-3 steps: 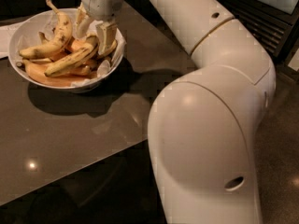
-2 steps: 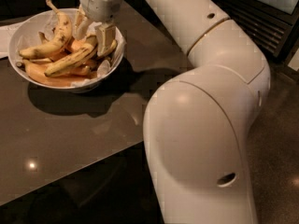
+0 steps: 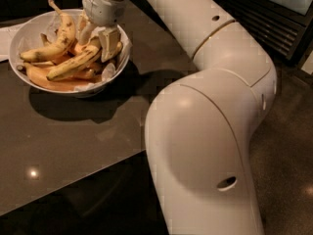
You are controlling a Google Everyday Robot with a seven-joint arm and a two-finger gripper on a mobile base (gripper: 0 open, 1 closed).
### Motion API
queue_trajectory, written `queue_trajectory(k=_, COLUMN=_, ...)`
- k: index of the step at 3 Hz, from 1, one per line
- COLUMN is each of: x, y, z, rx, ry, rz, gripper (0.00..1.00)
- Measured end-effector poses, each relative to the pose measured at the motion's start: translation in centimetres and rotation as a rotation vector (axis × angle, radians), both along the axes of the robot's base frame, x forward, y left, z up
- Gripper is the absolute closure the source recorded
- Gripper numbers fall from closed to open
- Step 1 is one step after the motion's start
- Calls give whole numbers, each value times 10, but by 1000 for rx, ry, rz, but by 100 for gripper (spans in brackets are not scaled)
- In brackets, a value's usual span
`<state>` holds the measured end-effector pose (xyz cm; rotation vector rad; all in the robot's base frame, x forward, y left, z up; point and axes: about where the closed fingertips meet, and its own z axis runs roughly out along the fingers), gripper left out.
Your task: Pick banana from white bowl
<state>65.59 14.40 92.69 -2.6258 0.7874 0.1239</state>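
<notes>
Item: gripper point(image 3: 98, 39), white, two-fingered, hanging from the wrist at the top of the view and lowered inside the right-hand part of the white bowl point(image 3: 27, 33). Its fingers point(image 3: 110, 43) stand apart, one on each side of the upper right end of the banana point(image 3: 71, 65); contact with the peel cannot be made out. Item: banana, long, gently curved, yellow with brown speckles. It starts between the fingers and runs down and to the left of the gripper, lying on top of the other fruit. Item: hooked banana point(image 3: 62, 35) with a long thin stem, just left of the gripper, stem pointing up. Item: smoother orange-toned bananas point(image 3: 54, 82), below and left of the gripper, under the speckled one. Item: crinkled white paper point(image 3: 108, 71) lining the bowl, showing directly beneath the gripper at the near rim. Item: white bowl, wide and round, standing on the dark glossy table point(image 3: 73, 141), with the gripper inside its rim. Item: arm point(image 3: 210, 131), bulky and white, reaching from the gripper's wrist across to the lower right foreground.
</notes>
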Motion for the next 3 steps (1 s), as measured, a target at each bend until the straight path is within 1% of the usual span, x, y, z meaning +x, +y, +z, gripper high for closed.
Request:
queue_trajectory(k=1, x=2, y=-1, z=-4, rx=-8, ry=10, rz=-5, gripper=64)
queue_trajectory(k=2, x=8, y=-11, z=2, rx=-7, ry=4, rz=-57, gripper=87)
queue_trajectory(k=3, x=19, y=2, z=-1, rx=27, ry=-23, rz=-65, gripper=100)
